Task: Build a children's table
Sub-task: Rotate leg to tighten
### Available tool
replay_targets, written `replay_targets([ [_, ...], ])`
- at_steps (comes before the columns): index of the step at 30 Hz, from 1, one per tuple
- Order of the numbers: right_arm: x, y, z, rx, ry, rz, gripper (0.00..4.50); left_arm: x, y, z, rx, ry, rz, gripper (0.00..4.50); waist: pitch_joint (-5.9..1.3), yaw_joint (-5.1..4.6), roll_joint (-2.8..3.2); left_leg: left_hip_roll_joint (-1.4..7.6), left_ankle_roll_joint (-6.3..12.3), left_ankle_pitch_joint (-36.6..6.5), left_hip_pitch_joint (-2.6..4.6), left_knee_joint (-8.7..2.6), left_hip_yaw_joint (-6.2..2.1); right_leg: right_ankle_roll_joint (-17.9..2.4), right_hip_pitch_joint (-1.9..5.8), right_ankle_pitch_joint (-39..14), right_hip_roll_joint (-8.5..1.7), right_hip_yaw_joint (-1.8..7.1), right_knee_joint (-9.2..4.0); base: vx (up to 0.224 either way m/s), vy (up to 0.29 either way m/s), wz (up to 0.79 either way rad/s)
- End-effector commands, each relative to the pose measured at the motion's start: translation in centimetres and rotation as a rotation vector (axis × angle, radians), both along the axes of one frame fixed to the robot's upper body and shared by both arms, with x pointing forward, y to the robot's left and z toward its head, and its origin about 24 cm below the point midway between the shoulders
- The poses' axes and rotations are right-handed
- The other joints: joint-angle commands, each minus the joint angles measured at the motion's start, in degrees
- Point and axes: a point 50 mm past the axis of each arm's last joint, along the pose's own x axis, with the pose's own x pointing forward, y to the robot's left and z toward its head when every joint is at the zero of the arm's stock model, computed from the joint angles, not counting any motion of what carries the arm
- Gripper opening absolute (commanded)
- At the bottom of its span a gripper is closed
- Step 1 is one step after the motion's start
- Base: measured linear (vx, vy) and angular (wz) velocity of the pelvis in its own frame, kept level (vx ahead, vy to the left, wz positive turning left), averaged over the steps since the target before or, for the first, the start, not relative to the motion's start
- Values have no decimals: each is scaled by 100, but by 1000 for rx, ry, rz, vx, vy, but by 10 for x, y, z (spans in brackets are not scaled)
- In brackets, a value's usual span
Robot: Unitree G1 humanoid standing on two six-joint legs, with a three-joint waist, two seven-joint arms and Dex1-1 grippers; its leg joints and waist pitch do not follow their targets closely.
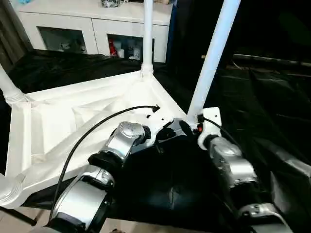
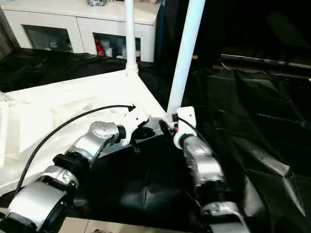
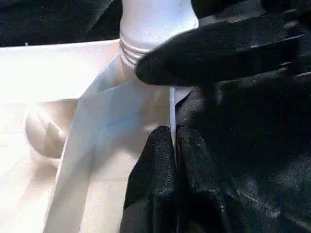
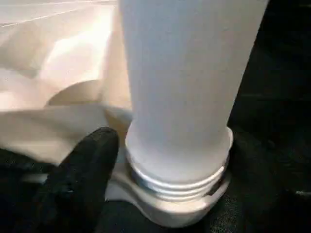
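Now I have the table top (image 1: 73, 121) upside down on the black cloth; the near-corner leg (image 1: 214, 53) rises steeply, threads showing above its socket. My right gripper (image 1: 187, 127), spread wide, sits nearest its base; my left gripper (image 3: 172, 179) is pinched on the table top's thin rim.

Table top (image 1: 73, 121) lies underside-up, legs (image 1: 214, 58) standing in sockets, cabinet (image 1: 92, 24) behind.

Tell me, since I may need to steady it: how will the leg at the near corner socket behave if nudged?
The leg looks stiff and light. Threads show above the socket and it leans, so it is probably loose and may wobble. Smooth plastic, likely slippery.
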Motion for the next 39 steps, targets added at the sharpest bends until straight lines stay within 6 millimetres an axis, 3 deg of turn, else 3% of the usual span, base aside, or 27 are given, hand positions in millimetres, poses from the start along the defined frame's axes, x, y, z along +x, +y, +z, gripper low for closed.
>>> replay_targets([
  [1, -4, 10, 13, 39, -54, 165, 411, -5, 5, -8, 38, 1, -53, 0, -304, 22, -19, 367, 7, -1950, 119, -410, -227, -1038, 137, -1578, -419, 279, -508, 0, 0, 0],
  [4, -14, -3, 16, 8, -40, 309, 411, -3, 20, -7, 52, -4, -70, 0, -307, 49, -24, 365, 143, -1682, 83, -397, -225, -1049, 187, -1362, -407, 268, -476, 0, 0, 0],
  [5, -17, -6, 17, -5, -38, 343, 411, -3, 23, -6, 45, 3, -82, 0, -313, 53, 10, 372, 185, -1609, 82, -387, -220, -1099, 176, -1270, -414, 272, -458, 0, 0, 0],
  [9, -25, -19, 19, -40, -17, 456, 411, -8, 36, 2, -5, 48, -186, 0, -323, 19, 8, 376, 256, -1445, 46, -375, -229, -1319, 217, -986, -409, 249, -406, 0, 0, 0],
  [15, -28, -21, 24, -55, -18, 515, 411, -19, 47, 6, -34, 130, -335, 0, -357, 74, 34, 406, 403, -1028, 88, -315, -164, -1718, 182, -148, -379, 242, -290, 0, 0, 0],
  [18, -28, -20, 24, -58, -17, 524, 411, -21, 48, 5, -41, 146, -354, 0, -344, 161, 50, 417, 349, -1079, 107, -322, -156, -1687, 159, -336, -388, 247, -301, 0, 0, 0],
  [22, -30, -17, 24, -39, -7, 563, 411, -24, 50, 5, -49, 156, -364, 0, -328, 172, 22, 417, 235, -1289, 93, -347, -172, -1570, 173, -647, -407, 251, -321, 0, 0, 0],
  [25, -31, -16, 24, -26, -4, 576, 373, -24, 51, 6, -54, 162, -369, 0, -327, 167, 15, 412, 205, -1303, 90, -346, -175, -1512, 168, -794, -414, 257, -334, 0, 0, 0],
  [34, -31, -15, 22, -27, 9, 591, 299, -26, 53, 6, -53, 166, -360, 0, -375, 181, -14, 391, 417, -788, 52, -280, -163, -1598, 190, -121, -397, 245, -240, 0, 0, 0],
  [39, -33, -12, 19, -14, 20, 596, 270, -27, 53, 5, -53, 173, -357, 0, -354, 185, 4, 391, 380, -962, 54, -286, -168, -1541, 170, -514, -401, 243, -279, 0, 0, 0],
])
